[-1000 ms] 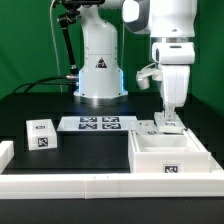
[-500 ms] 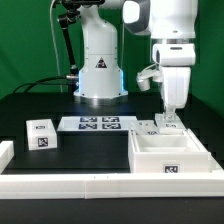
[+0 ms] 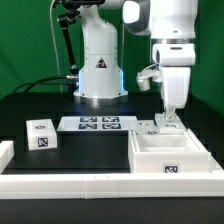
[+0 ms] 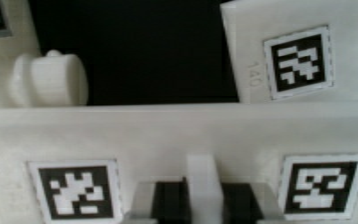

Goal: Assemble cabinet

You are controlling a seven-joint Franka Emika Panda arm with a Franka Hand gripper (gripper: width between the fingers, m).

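Note:
The cabinet (image 3: 195,163), an open white box with a tag on its front wall, stands at the exterior view's right near the front. My gripper (image 3: 168,122) points straight down onto a small white tagged part (image 3: 156,128) just behind the box. In the wrist view my gripper (image 4: 197,196) has its dark fingers (image 4: 165,200) closed on a thin white rib of that part (image 4: 176,135), between two tags. A second white tagged panel (image 4: 297,62) and a round white knob (image 4: 48,78) lie beyond it.
A small white tagged block (image 3: 40,132) sits at the exterior view's left. The marker board (image 3: 97,123) lies in the middle. A long low white rail (image 3: 100,186) runs along the front. The robot's base (image 3: 98,70) stands at the back.

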